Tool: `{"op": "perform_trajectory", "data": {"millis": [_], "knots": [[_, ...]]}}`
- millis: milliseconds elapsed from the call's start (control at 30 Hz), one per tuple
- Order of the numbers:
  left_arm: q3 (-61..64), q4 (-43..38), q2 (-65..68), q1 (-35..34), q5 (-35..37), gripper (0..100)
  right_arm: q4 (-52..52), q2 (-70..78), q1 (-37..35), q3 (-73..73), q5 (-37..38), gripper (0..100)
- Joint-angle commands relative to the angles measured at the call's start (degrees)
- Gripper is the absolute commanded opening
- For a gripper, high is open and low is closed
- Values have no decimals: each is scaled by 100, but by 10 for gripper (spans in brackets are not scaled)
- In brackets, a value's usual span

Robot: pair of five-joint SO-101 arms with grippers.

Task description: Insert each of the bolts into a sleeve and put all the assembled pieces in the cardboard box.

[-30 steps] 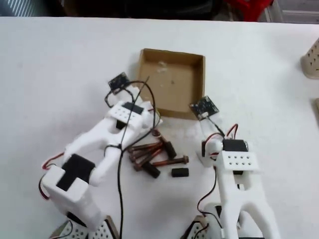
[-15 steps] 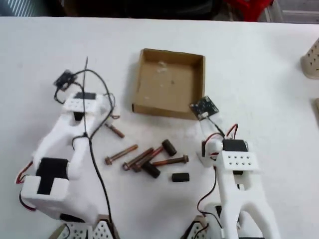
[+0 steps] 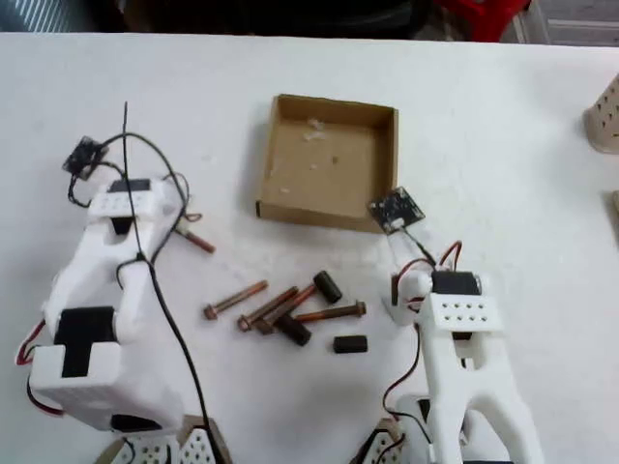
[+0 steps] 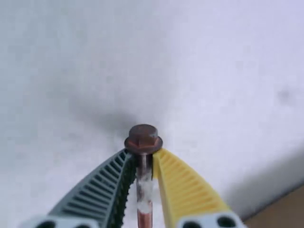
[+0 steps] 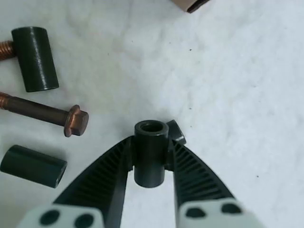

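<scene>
White table [image 3: 503,126], empty cardboard box [image 3: 329,164] at its middle. Left gripper [image 4: 142,154] off to the box's left, pinching one bolt [image 4: 143,140] by the shank. Right gripper [image 5: 151,142] near the box's front corner, clamped on an upright sleeve [image 5: 150,164]. Between the arms, loose bolts [image 3: 235,299] and sleeves [image 3: 349,342]. Nothing boxed yet; judged an early stage, most joining and packing left.

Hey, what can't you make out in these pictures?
Left wrist view: the frame edge cuts off the shank of the bolt in the left pincer.
Right wrist view: the sleeve in the right pincer mostly hides a dark piece behind it.
Right wrist view: the frame edge cuts off the shank of a loose bolt.
High view: the right arm covers most of the right pincer.
</scene>
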Motion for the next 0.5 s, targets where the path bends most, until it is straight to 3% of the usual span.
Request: {"op": "perform_trajectory", "data": {"millis": [0, 233, 467], "knots": [[-88, -352, -330, -418, -9, 26, -75, -40, -48, -44, 70, 17], [-35, -176, -365, -356, 26, 249, -75, -40, -48, -44, 70, 17], [-79, 53, -312, -268, 35, 271, -75, -40, -48, -44, 70, 17]]}}
